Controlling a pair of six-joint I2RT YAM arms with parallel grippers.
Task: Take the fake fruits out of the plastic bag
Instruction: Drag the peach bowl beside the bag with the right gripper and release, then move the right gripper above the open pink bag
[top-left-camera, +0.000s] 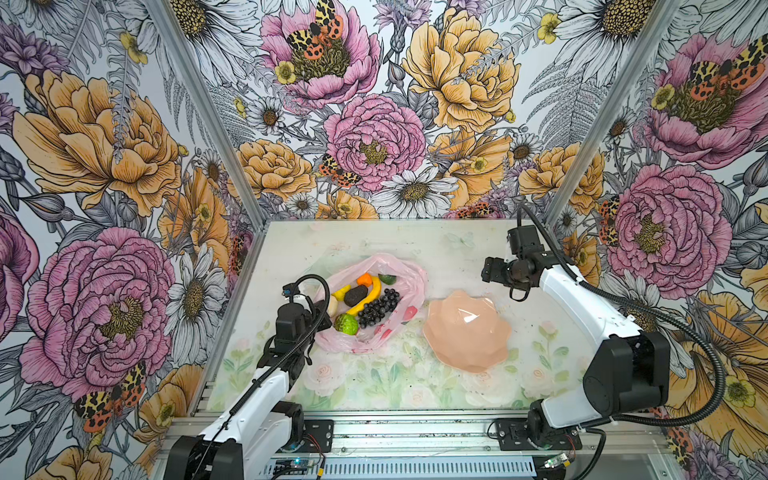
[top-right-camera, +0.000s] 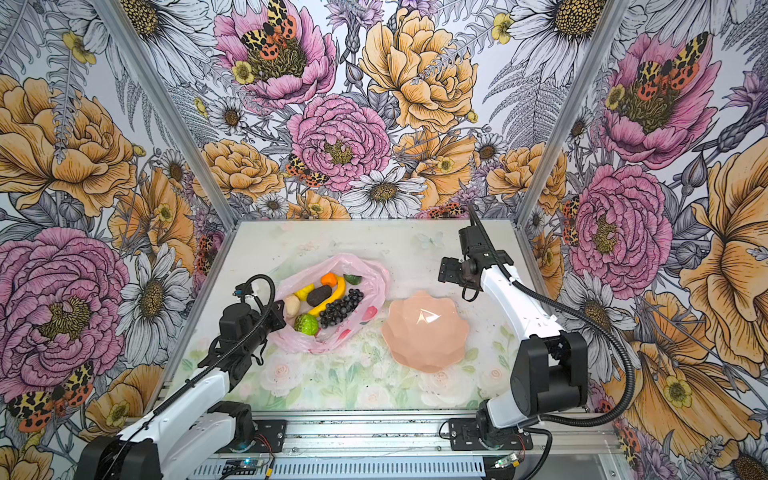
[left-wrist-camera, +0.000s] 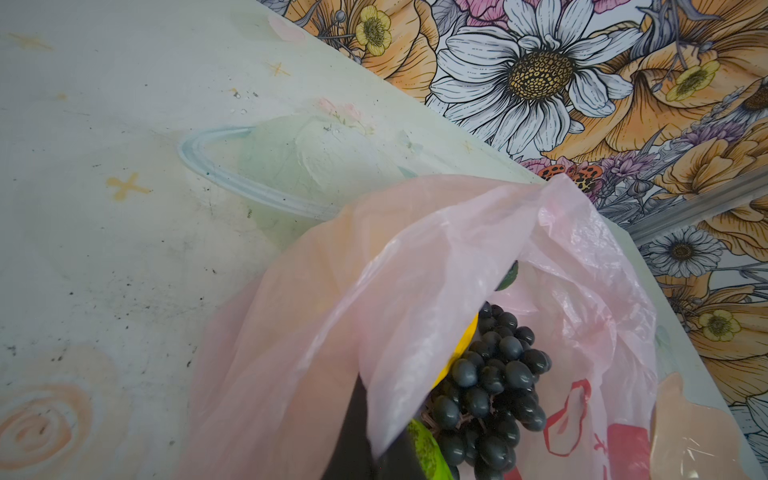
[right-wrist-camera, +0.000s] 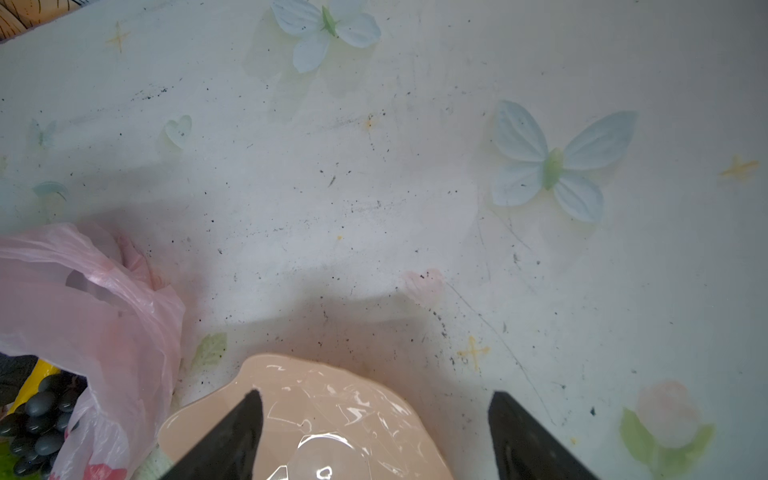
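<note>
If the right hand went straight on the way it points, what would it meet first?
Probably the bare table, just past the far rim of the plate. The open right hand aims down over that rim, and the bag lies off to one side. Depth is hard to judge.

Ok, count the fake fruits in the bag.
8 in the plastic bag: orange and green fruit at the far end; lemon, dark avocado, banana in the middle; grapes beside the banana; whitish lump, lime-green citrus at the near end. Others may be hidden.
</note>
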